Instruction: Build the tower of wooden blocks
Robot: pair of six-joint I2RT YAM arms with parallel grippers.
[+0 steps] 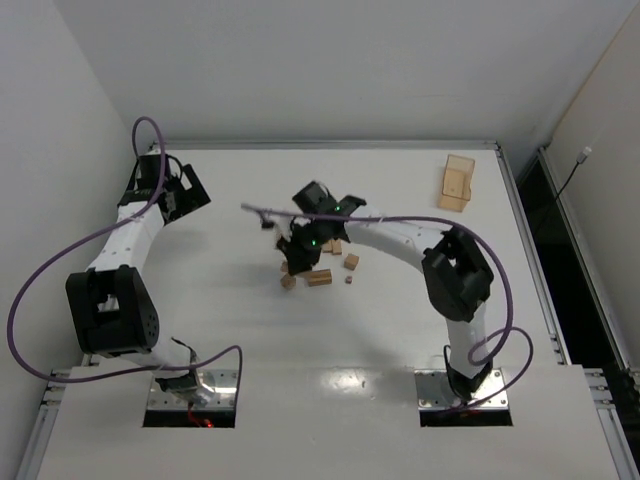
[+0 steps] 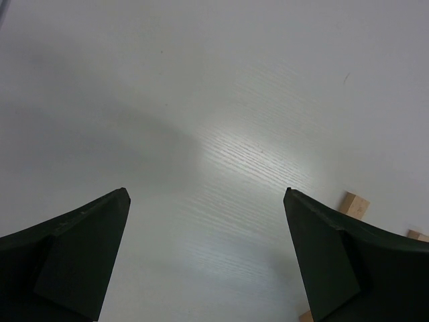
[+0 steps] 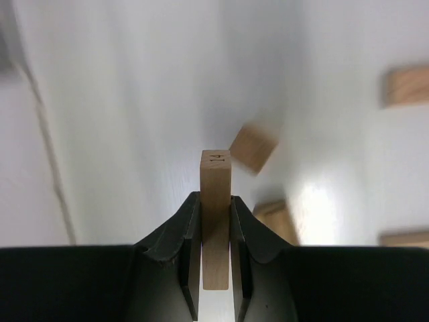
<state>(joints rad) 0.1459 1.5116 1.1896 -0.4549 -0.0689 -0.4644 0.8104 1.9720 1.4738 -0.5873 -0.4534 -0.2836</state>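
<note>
Several light-brown wood blocks lie loose near the table's middle: a short bar (image 1: 319, 277), a cube (image 1: 289, 282), a cube (image 1: 351, 262) and a tiny bit (image 1: 348, 280). No stack shows. My right gripper (image 1: 300, 241) hovers just left of them and is shut on a narrow wooden bar (image 3: 216, 171) that sticks out past the fingertips (image 3: 191, 215). Below it, blurred blocks (image 3: 253, 147) lie on the table. My left gripper (image 2: 206, 194) is open and empty at the far left (image 1: 185, 190), over bare table, with a few blocks at its right finger's edge.
A translucent amber box (image 1: 456, 183) stands at the back right. The white table (image 1: 250, 360) has raised rails at its far and right edges. A purple cable runs along each arm. More blocks show at the right edge of the right wrist view (image 3: 407, 86).
</note>
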